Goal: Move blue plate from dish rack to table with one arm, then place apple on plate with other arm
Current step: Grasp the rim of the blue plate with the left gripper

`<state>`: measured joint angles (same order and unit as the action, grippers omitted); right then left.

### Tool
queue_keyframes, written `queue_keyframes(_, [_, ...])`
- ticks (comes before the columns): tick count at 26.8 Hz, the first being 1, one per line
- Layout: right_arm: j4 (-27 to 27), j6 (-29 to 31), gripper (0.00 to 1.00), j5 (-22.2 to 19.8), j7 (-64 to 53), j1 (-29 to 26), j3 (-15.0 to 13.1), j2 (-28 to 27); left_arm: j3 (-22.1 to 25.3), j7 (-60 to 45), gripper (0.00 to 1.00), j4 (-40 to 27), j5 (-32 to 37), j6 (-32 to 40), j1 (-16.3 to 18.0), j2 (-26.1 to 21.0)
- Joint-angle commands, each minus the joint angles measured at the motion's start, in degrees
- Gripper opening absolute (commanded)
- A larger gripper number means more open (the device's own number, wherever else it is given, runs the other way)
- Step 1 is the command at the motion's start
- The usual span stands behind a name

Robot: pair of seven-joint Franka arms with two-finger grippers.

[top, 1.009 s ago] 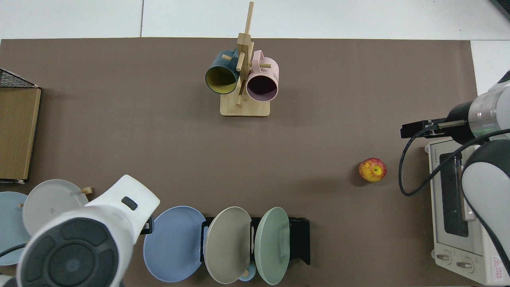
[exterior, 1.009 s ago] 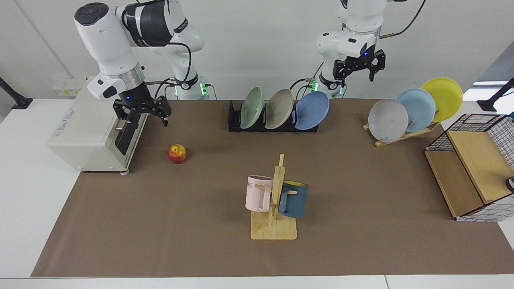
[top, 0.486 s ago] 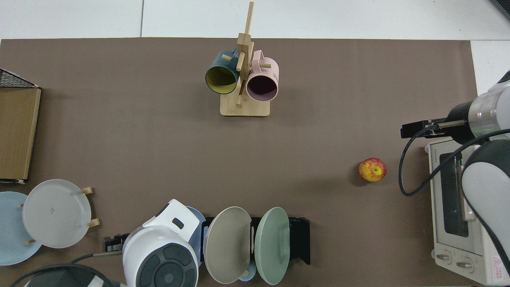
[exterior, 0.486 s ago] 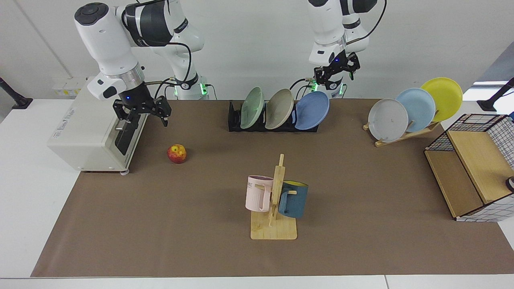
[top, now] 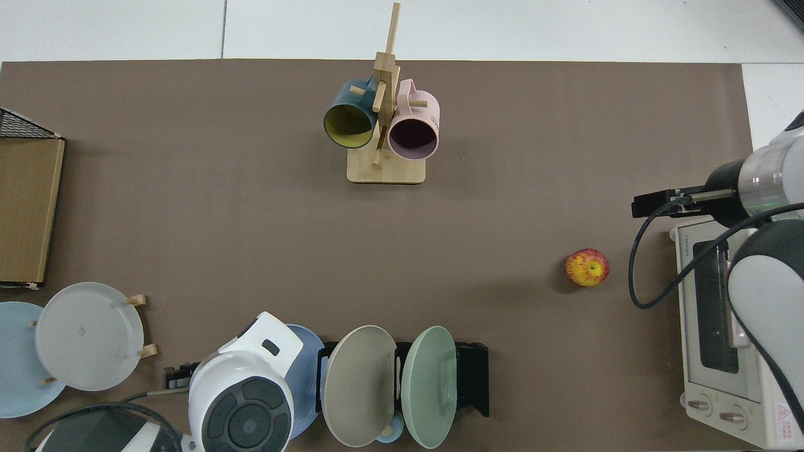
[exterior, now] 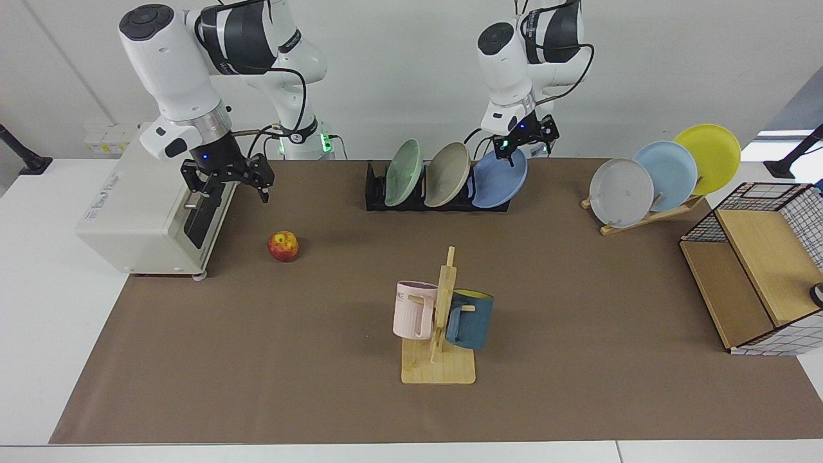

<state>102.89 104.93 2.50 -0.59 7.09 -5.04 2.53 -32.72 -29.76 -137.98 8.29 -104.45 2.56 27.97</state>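
The blue plate (exterior: 498, 178) leans in the end slot of the black dish rack (exterior: 376, 188), on the side nearest the wooden plate stand. My left gripper (exterior: 524, 139) is open right at the plate's top rim, one finger on each side of it. In the top view the left arm hides most of the blue plate (top: 309, 370). The red and yellow apple (exterior: 283, 246) lies on the brown mat of the table (exterior: 257, 360); it also shows from above as the apple (top: 587, 267). My right gripper (exterior: 225, 180) hangs open and holds nothing, above and behind the apple, by the toaster oven.
A green plate (exterior: 404, 172) and a beige plate (exterior: 447, 173) share the rack. A mug tree (exterior: 438, 321) stands mid-table. A wooden stand (exterior: 649, 215) holds grey, pale blue and yellow plates. A toaster oven (exterior: 144, 206) and a wire basket (exterior: 759, 270) flank the mat.
The left arm came down, bringing its gripper to the blue plate's top rim. The right arm, the apple and the plates have not moved.
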Motion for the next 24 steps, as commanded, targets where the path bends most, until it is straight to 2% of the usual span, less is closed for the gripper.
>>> queue_keyframes(1, [0.6, 0.1, 0.99, 0.1, -1.3, -0.9, 0.5, 0.8, -1.2, -1.4, 1.0, -4.7, 0.6, -3.6, -0.6, 2.1])
queue_keyframes(7, [0.6, 0.1, 0.99, 0.1, -1.3, -0.9, 0.5, 0.8, -1.3, 3.3, 1.0, -6.3, -1.5, -5.3, -1.0, 2.1])
queue_keyframes(10, [0.6, 0.1, 0.99, 0.1, -1.3, -0.9, 0.6, 0.8, -1.5, 3.2, 1.0, -8.5, -1.6, -7.3, -2.4, 2.4])
queue_keyframes(19, [0.6, 0.1, 0.99, 0.1, -1.3, -0.9, 0.6, 0.8, -3.0, 2.4, 1.0, -10.4, -1.4, -9.4, -2.6, 3.7])
queue_keyframes(24, [0.6, 0.0, 0.99, 0.1, -1.3, -0.9, 0.5, 0.8, -3.0, 2.6, 0.91, -10.6, -1.4, -9.9, -2.0, 3.9])
